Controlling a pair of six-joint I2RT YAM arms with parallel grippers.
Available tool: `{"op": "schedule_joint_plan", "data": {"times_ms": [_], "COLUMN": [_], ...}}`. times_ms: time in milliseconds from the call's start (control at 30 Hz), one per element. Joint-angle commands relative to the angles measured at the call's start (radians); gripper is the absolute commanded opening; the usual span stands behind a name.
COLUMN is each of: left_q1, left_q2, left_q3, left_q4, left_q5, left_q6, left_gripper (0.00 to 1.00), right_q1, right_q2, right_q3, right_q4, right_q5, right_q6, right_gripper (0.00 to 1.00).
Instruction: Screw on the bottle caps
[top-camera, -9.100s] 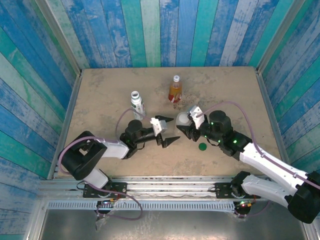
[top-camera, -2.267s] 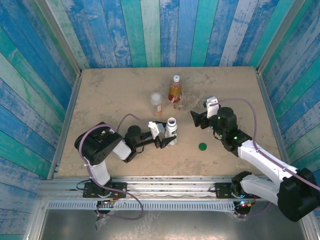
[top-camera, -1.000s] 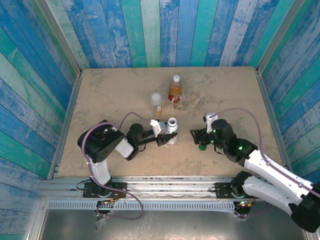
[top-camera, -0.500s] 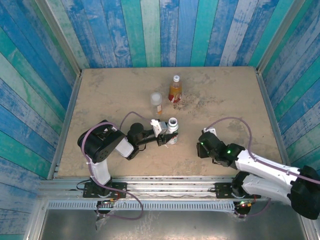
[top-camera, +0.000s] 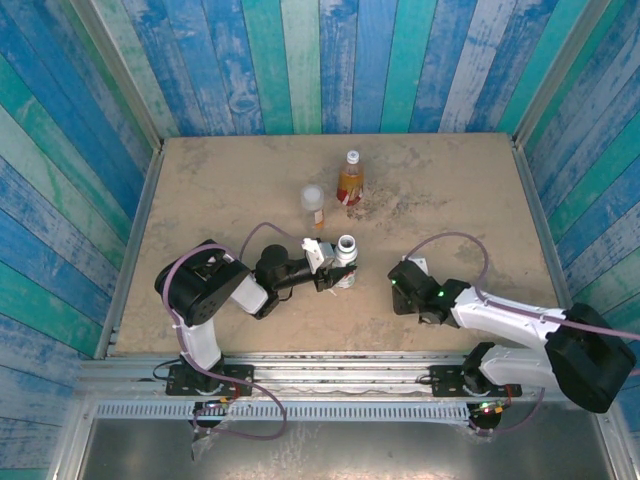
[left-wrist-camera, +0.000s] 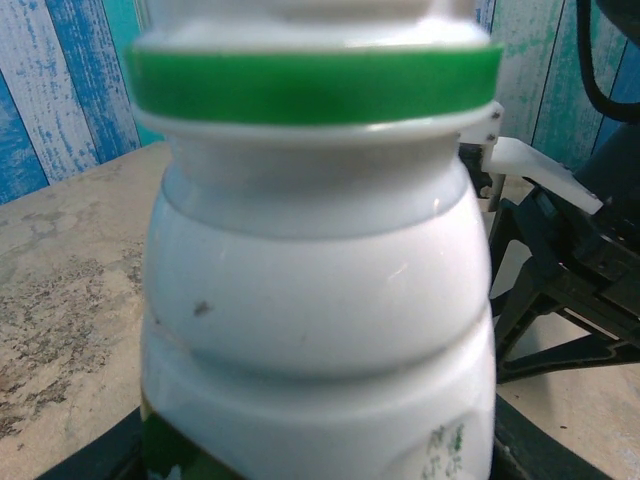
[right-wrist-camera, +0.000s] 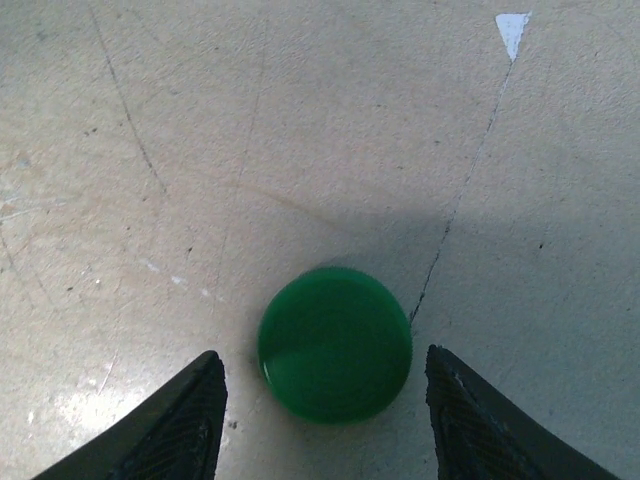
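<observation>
**Left.** My left tool (top-camera: 336, 277) is clenched on the white bottle (top-camera: 343, 262), holding it upright on the counter (top-camera: 200, 200) near the middle. In the left wrist view the white bottle (left-wrist-camera: 320, 330) shows its green neck ring (left-wrist-camera: 315, 85). In the overhead view its mouth looks open and uncapped.

**Centre, behind.** The short clear bottle (top-camera: 313, 199) and the amber bottle (top-camera: 349, 180) stand well apart from both tools. As far as I can judge at this size, each already carries a cap.

**Right.** My right tool (top-camera: 405, 285) is bent down to the counter just right of the held bottle. In the right wrist view the tool (right-wrist-camera: 321, 352) is released: its fingers (right-wrist-camera: 195, 420) stand on either side of the dark green cap (right-wrist-camera: 335, 343), with bare counter (right-wrist-camera: 150, 150) showing in both gaps. The cap lies flat and free.

**Hazards, as I judge them.**
- The cap is low and smooth. If one finger reaches it first, it may skate sideways and out of the closing pinch.
- Fingers set too low may scrape the counter, and set too high they may clip the rim and flip the cap.
- A tilted pickup would invite cross-threading on the neck.
- Twisting the cap on may turn the white bottle within the left tool's hold, or tip it toward the other two bottles.
</observation>
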Motion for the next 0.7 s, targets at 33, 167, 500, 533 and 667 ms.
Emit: {"op": "schedule_joint_plan", "data": {"times_ms": [33,167,500,533,667], "left_q1": [-0.003,-0.003,-0.002,-0.003,-0.003], "left_q2": [-0.003,-0.003,-0.005,-0.005,-0.006], "left_q3": [0.003,0.006,0.009,0.008,0.008], "left_q4": [-0.067,-0.072,-0.085,-0.084,-0.08], "left_q5": [0.008,0.01,0.016,0.017,0.018], "left_q6": [0.026,0.025,0.026,0.027,0.026], "left_gripper": [0.56,0.56,0.56,0.56,0.56], "right_q1": [-0.024,-0.042,-0.049,-0.049,-0.049], "right_q2": [0.009,0.016,0.057,0.057,0.056], "right_q3": [0.014,0.007,0.01,0.01,0.011], "right_q4": [0.021,0.039,0.06,0.06,0.056], "right_q5": [-0.013,-0.03,-0.052,-0.052,-0.046], "right_q6": [-0.009,-0.018,-0.031,-0.032,-0.037], "right_gripper": [0.51,0.47,0.44,0.44,0.42]}}
